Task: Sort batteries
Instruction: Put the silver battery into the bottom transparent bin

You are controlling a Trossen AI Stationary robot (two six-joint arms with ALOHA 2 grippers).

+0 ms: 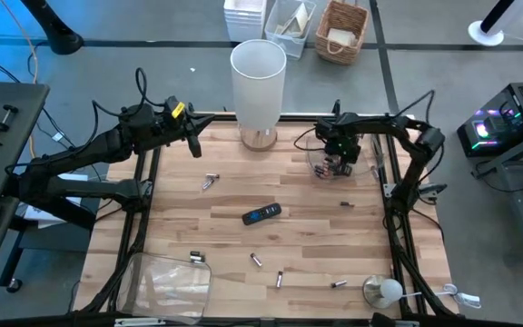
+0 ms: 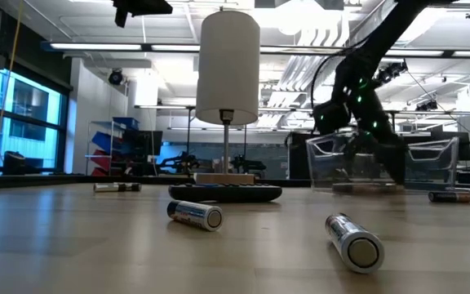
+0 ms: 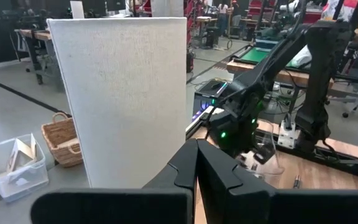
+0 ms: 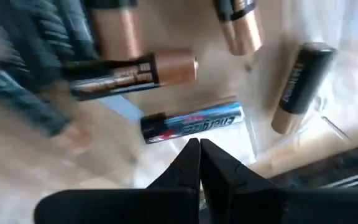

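The right tool [image 1: 338, 162] hangs over the clear bin [image 1: 320, 165] at the far right corner of the desk [image 1: 234, 209], its fingers pinched together on nothing. From its wrist, sorted batteries [image 4: 191, 121] lie in the bin just beyond its tips, most of them copper-topped, lying at different angles. The bin looks like the drop point, though the wrist picture is smeared and I cannot say how many lie there.

The loose ones still to sort lie well apart on the desk: one [image 1: 346, 204] just toward the near edge from the right tool, one [image 1: 339, 284] by the near right edge, two [image 1: 256, 261] near the middle front, a pair [image 1: 209, 182] on the left half. The nearest lies roughly crosswise on the desk, so the right arm is best placed for it.

The right arm is folded inward from its post, wrist pointing down. The left tool [image 1: 192, 143] waits shut and empty by the lamp [image 1: 258, 77], raised off the desk.
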